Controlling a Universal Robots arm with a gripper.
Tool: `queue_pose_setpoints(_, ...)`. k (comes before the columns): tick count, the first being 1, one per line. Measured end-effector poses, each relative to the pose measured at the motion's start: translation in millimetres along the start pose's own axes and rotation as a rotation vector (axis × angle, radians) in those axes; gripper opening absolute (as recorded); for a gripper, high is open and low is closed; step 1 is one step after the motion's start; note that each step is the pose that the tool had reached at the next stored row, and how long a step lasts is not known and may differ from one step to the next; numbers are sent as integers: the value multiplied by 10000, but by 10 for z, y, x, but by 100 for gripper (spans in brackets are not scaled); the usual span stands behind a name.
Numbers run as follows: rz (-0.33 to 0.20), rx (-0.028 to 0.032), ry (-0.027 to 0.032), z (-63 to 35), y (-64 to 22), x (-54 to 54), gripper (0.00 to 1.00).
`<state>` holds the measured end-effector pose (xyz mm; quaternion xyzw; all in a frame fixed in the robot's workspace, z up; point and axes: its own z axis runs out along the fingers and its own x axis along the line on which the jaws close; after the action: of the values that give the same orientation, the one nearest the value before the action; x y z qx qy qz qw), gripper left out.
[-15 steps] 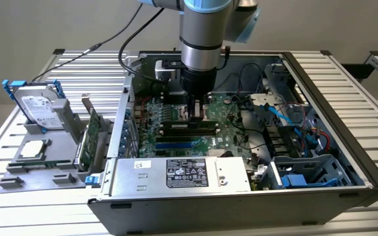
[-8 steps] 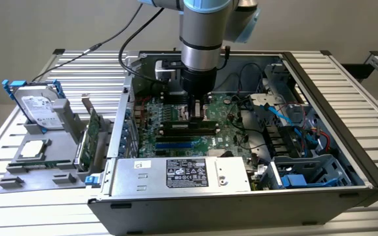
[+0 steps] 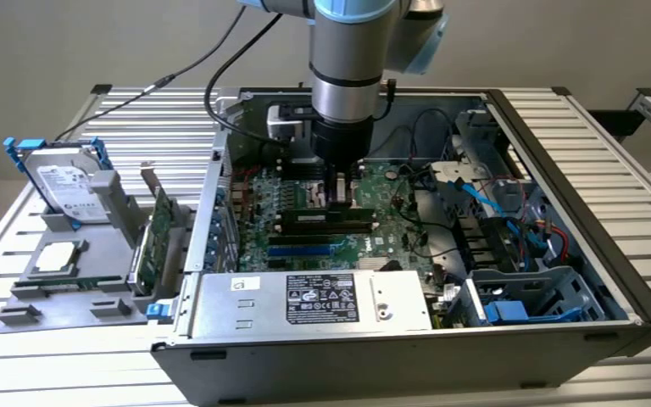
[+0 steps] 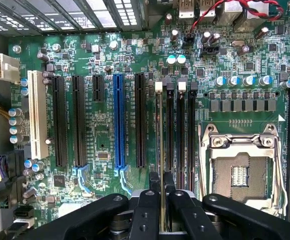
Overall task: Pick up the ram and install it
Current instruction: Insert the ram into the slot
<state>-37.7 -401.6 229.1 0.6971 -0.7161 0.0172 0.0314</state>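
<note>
I've got the jaws closed on the ram [image 4: 163, 215], pinched edge-on betw. them, mem slots [image 4: 181, 140] just beyond. Prob. light, stiff, fragile: grip flat sides mid-length, no twisting.

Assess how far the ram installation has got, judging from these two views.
Done: the ram is picked up and is inside the computer case. In hand: the end effector is shut on it, holding it edge-on in the memory slots beside the CPU socket. Left: letting go of it; it already looks pressed into a slot.
</note>
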Motion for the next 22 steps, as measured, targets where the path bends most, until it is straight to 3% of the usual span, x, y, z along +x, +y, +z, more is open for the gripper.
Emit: queue_pose_setpoints(22, 2, 1, 7, 71, 13, -5, 14)
